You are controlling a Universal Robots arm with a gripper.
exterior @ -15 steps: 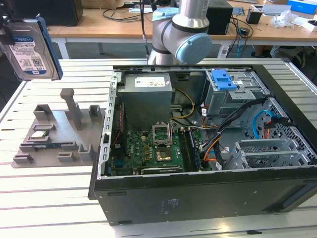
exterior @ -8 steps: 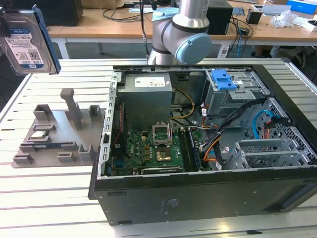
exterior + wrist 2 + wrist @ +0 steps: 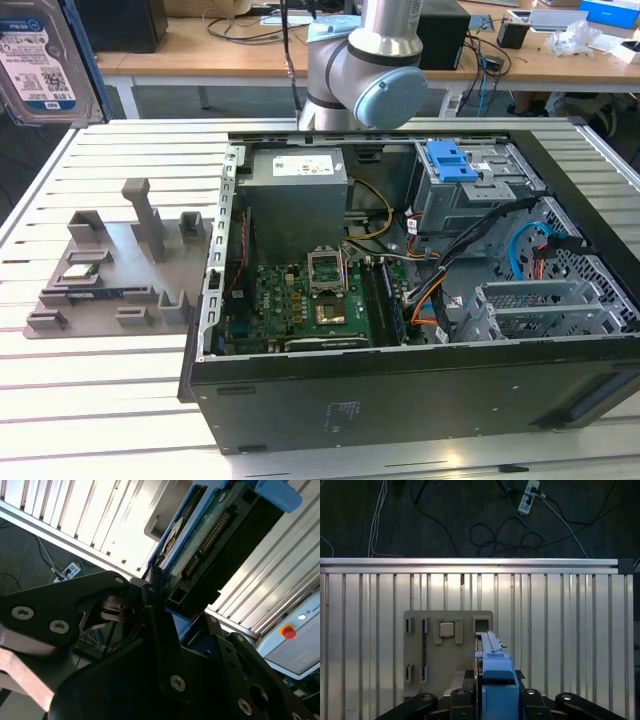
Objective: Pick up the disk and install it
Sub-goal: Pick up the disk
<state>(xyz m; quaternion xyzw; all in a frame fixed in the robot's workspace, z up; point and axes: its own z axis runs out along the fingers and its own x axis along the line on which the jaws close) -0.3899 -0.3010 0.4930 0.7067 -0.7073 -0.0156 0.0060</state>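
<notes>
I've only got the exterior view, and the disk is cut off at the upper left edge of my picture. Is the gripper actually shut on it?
Observer: Yes. In the first wrist view the gripper is shut on the disk, clamping it from both sides.
Operator: What's underneath it?
Observer: In that same view the disk hangs edge-on above the grey fixture plate, which lies on the slatted table.
</notes>
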